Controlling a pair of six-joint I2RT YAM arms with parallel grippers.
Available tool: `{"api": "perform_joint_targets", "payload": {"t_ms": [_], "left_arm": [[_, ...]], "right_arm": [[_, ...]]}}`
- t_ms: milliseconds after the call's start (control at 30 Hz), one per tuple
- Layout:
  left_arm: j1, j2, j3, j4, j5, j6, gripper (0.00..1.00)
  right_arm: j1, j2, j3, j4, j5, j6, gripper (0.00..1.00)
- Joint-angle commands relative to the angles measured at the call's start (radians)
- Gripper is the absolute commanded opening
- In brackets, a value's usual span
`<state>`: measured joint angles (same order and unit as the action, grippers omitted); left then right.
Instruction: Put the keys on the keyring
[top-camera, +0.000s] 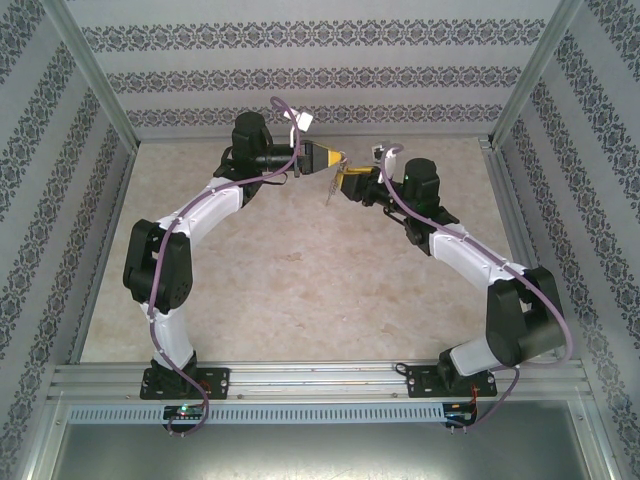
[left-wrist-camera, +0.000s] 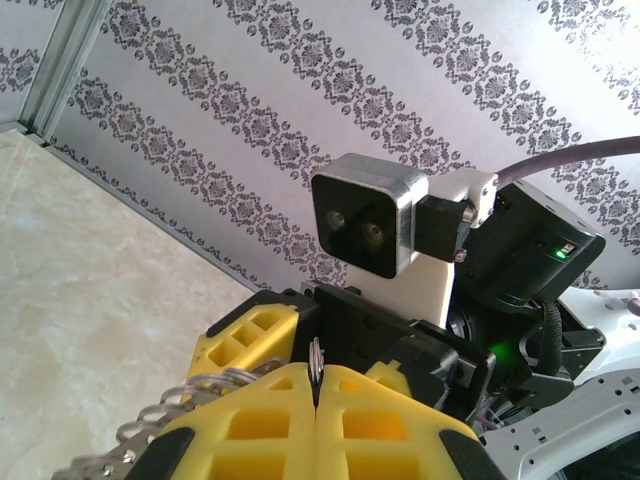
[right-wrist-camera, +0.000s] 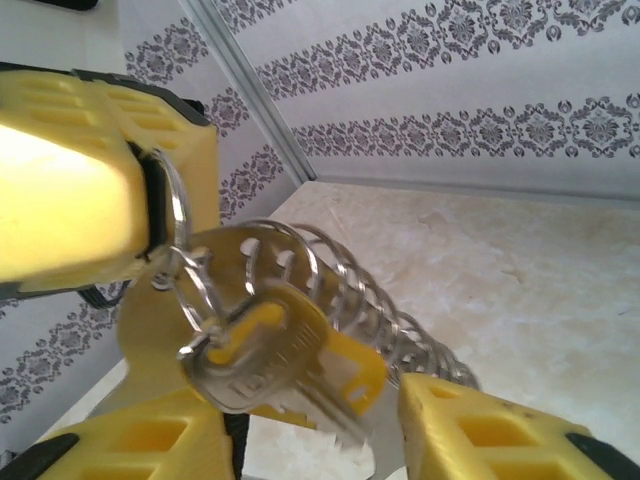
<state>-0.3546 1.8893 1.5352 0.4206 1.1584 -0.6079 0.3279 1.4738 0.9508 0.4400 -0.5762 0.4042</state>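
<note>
The right gripper is nearest in its own wrist view. Its two yellow fingers stand apart with the key hanging in the gap. I cannot tell whether either finger touches the key.

The key has a silver blade with yellow plastic behind it. It dangles from a thin wire loop that runs up to the keyring. A coil of wire turns trails off behind it.

Further back, the left gripper is clamped tight on the keyring, whose thin metal edge sits pinched in the seam between its fingers. Both grippers meet in the air over the far middle of the table, so nothing rests on the surface.

The step in hand looks like the threading itself, at or near its end. The key seems to be on the wire, but I cannot tell if it has passed fully round.

The next move calls for a steady left hold. The right fingers must also take the key by its flat sides and work it along the wire without twisting the loop out of the clamp.
</note>
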Motion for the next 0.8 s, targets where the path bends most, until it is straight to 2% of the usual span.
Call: {"api": "perform_joint_targets", "payload": {"t_ms": [0,467,600,767], "left_arm": [[-0.008,-0.035,0.000,0.072,-0.003,-0.007,0.00],[-0.008,-0.026,0.002,0.079,-0.032,-0.005,0.00],[-0.008,-0.026,0.001,0.083,-0.046,-0.007,0.00],[-0.007,-0.029,-0.008,0.098,-0.061,-0.007,0.00]], "right_arm": [[0.016,0.005,0.028,-0.008,0.012,-0.037,0.38],[0.062,-0.063,0.025,-0.110,0.036,-0.142,0.05],[0.079,-0.086,0.031,-0.155,0.053,-0.175,0.00],[0.111,-0.107,0.047,-0.213,0.087,-0.225,0.00]]}}
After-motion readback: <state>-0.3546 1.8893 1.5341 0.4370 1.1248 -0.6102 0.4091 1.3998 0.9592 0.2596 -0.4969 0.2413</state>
